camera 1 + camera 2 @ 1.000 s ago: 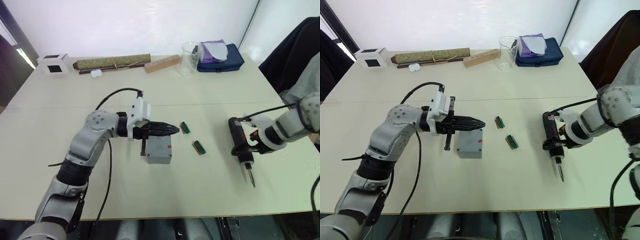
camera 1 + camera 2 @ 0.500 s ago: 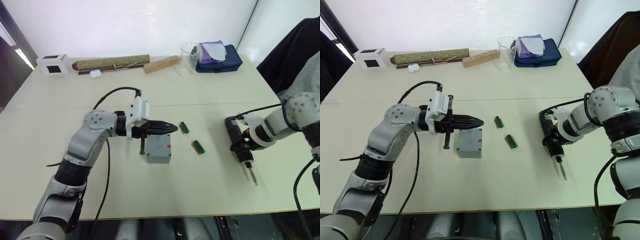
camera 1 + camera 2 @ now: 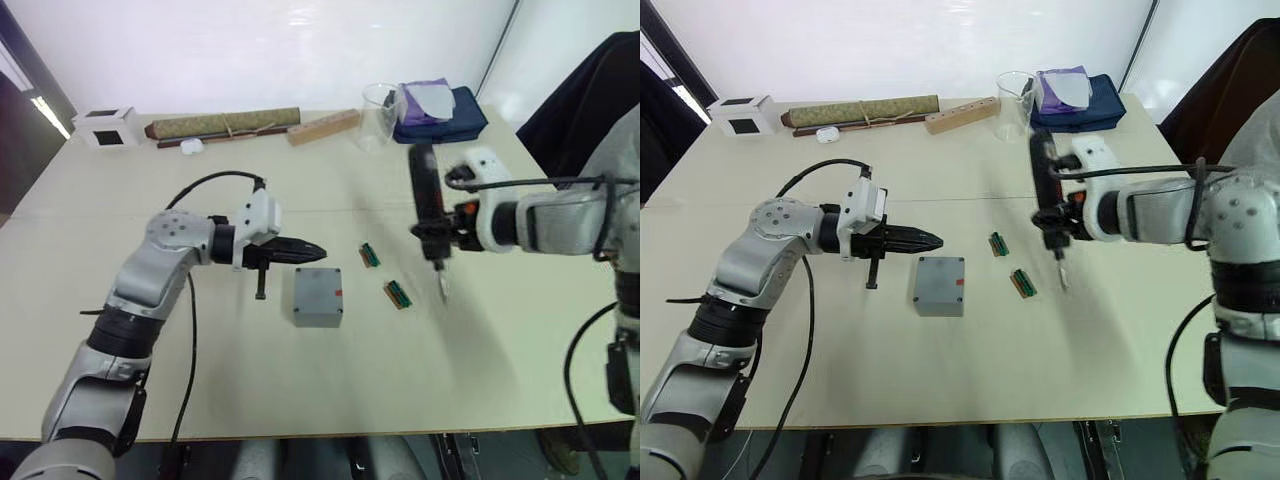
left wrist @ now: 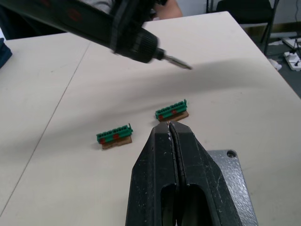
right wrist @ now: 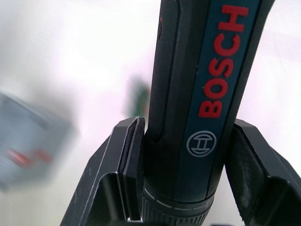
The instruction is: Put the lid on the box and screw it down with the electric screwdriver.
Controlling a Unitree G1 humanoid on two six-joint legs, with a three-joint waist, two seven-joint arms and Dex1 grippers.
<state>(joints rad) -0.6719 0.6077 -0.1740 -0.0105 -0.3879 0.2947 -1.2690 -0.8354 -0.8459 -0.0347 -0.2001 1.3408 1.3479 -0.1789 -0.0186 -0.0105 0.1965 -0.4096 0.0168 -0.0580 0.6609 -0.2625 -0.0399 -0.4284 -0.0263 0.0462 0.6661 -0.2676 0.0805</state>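
Head view: the right gripper (image 3: pixel 437 232) clamps the electric screwdriver (image 3: pixel 424 205), lifted off the table (image 3: pixel 300 380), bit down, near two green connectors (image 3: pixel 398 293). The box (image 3: pixel 318 296), lid on, sits mid-table beside the left gripper (image 3: pixel 312 251), fingers pressed together, empty.
Left wrist: closed fingers above the lid (image 4: pixel 233 188).
Right wrist: pads (image 5: pixel 131 165) squeeze the screwdriver body.

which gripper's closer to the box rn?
Left. The left gripper hovers shut just beside the box, at its far edge. The right gripper holds the screwdriver off to the box's right, beyond the two green connectors.
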